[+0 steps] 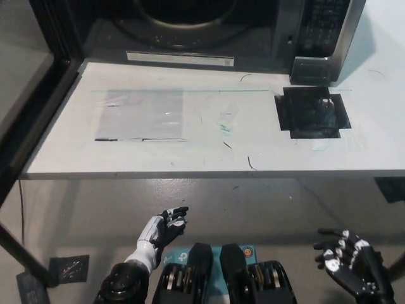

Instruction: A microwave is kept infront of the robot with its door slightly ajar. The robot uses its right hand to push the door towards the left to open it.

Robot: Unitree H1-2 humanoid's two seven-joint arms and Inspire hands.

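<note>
Two hands lay low in the frame, neither touching anything. At lower right the black right hand point(351, 266) sat below the table's near edge, its fingers point(331, 249) spread apart and empty, palm turned toward the frame's left. At lower left of centre the white left hand point(166, 227) rested with its fingers loosely curled, holding nothing.

Beyond them the white table point(266, 149) crossed the middle of the frame, bearing a dark square patch point(312, 112) at right and a greyish rectangle point(140, 114) at left.

At the top stood the microwave point(209, 31), its cavity exposed and its control panel point(324, 28) at upper right. The microwave door point(25, 95) stood swung far out along the left edge, so the opening appeared complete.

By judgement, the door was a rigid, hinged panel of glass and metal, light to swing and smooth-faced; it suited a flat push on its inner face near the free edge, far from the hinge, rather than a grasp.
</note>
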